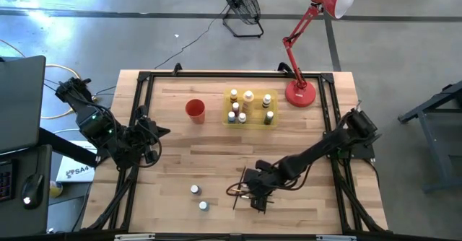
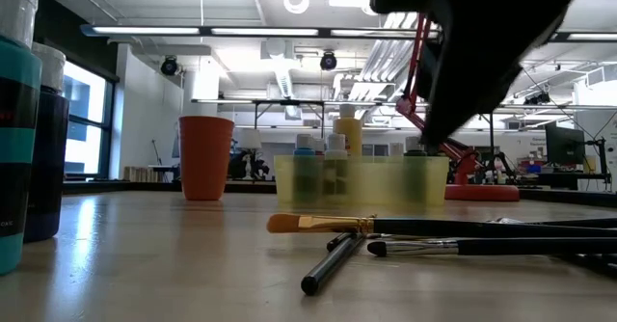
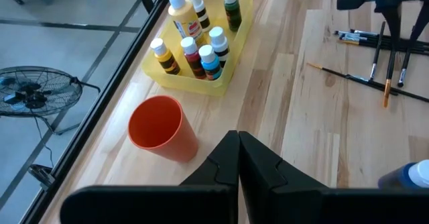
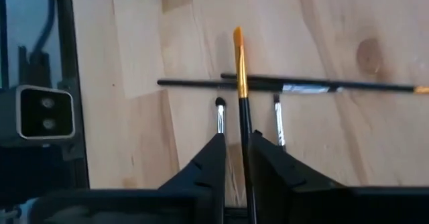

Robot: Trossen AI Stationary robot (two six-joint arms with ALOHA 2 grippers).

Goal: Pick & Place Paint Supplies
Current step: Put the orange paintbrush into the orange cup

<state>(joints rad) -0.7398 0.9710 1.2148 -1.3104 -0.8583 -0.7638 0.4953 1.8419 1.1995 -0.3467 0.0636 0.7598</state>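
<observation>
Space lies open on the wooden table (image 1: pixel 216 161) between the arms. Left gripper (image 1: pixel 153 143) waits shut by the left rail. Two bottles (image 1: pixel 198 198) stand near the front edge. Right gripper (image 4: pixel 234 150), jaws slightly parted, straddles an orange-tipped paintbrush (image 4: pixel 239 70) among others; whether it grips is unclear.

A red cup (image 1: pixel 195 110) stands beside the yellow tray (image 1: pixel 250 121), red lamp (image 1: pixel 312 24) behind.
</observation>
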